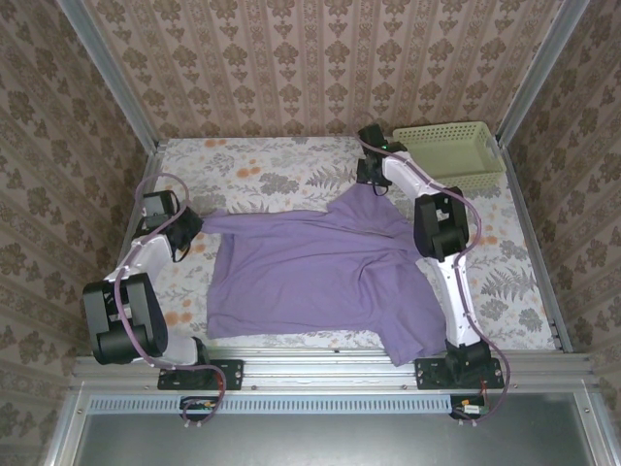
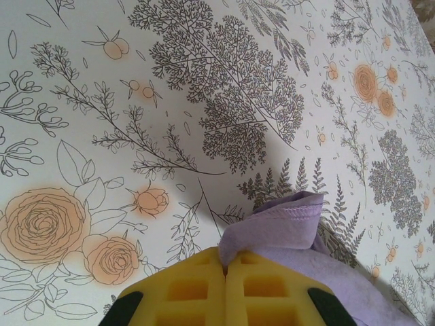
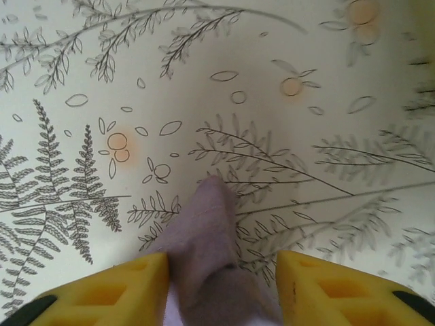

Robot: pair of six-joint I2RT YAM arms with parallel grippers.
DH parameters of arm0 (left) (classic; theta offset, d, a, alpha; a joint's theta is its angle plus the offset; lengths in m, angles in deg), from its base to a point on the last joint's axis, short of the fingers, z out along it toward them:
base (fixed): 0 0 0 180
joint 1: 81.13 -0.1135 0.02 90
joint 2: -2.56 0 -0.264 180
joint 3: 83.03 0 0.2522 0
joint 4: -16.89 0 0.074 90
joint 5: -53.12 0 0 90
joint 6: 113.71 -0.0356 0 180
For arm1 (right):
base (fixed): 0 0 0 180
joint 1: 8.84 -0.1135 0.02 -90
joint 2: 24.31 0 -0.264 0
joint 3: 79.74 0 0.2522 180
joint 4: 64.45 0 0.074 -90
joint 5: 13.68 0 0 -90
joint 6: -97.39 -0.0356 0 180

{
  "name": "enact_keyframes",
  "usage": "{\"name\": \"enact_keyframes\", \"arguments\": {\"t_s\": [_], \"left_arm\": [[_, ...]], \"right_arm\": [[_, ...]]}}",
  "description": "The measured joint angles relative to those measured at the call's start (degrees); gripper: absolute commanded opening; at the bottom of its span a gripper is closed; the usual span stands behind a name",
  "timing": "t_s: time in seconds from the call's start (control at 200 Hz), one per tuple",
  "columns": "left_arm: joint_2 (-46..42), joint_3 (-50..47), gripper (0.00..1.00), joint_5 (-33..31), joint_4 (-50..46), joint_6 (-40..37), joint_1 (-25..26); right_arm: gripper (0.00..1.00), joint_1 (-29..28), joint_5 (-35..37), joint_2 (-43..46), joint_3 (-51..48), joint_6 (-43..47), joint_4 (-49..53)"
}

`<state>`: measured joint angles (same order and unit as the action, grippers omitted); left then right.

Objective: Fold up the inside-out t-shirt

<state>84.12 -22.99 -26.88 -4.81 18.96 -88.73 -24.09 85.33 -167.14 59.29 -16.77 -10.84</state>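
Left gripper [image 2: 224,263]: clamping shut on lavender-purple thin-fabric t-shirt [image 1: 310,272] | right gripper [image 3: 223,263]: standing half-open, fabric lying between jaws

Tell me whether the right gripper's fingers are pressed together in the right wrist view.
No: the right gripper's yellow fingers stand well apart, with a fold of the inside-out t-shirt lying between them.
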Motion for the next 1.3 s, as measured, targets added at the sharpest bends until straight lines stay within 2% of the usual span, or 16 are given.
{"name": "enact_keyframes", "arguments": {"t_s": [0.11,0.18,0.36,0.425,0.555,0.735,0.895,1.0,1.07,1.175,1.3], "left_arm": [[0.0,0.0,0.0,0.1,0.0,0.0,-0.4],[0.0,0.2,0.0,0.4,-0.4,-0.2,-1.1],[0.1,4.7,0.0,2.1,-4.0,-1.4,-3.0],[-0.8,5.7,0.0,2.1,-4.8,-2.0,-3.8],[-5.8,4.9,0.0,1.1,-7.1,-2.6,-5.2],[-13.0,-3.1,0.0,1.1,-6.2,-2.1,-5.7],[-14.6,-9.4,0.0,1.1,-7.1,-1.9,-5.7],[-15.9,-11.5,0.0,0.9,-7.1,-1.9,-5.7],[-16.6,-12.4,0.0,0.7,-7.1,-1.9,-5.7],[-16.6,-12.8,0.0,0.7,-7.1,-1.9,-5.8],[-16.6,-12.8,0.0,0.7,-7.0,-1.9,-6.0]], "right_arm": [[0.11,0.0,-1.9,-2.8,4.1,0.3,2.2],[0.0,0.0,-2.5,-3.4,5.6,1.2,3.1],[0.0,0.0,-2.7,-0.6,4.9,4.3,3.5],[0.0,0.0,-1.7,5.2,-2.3,6.1,1.4],[0.0,-0.2,-1.3,24.5,-22.9,9.5,-5.4],[0.0,-3.7,-1.3,49.3,-46.3,10.1,-15.9],[0.0,-9.6,-2.5,60.7,-68.6,4.4,-20.8],[0.23,-10.0,-3.6,64.7,-81.6,-0.9,-21.2],[0.33,-9.6,-3.7,67.5,-87.7,-3.9,-20.5],[0.4,-7.5,-4.2,70.7,-89.4,-6.1,-19.3],[0.43,-3.0,-5.3,72.6,-86.5,-6.8,-20.2]]}}
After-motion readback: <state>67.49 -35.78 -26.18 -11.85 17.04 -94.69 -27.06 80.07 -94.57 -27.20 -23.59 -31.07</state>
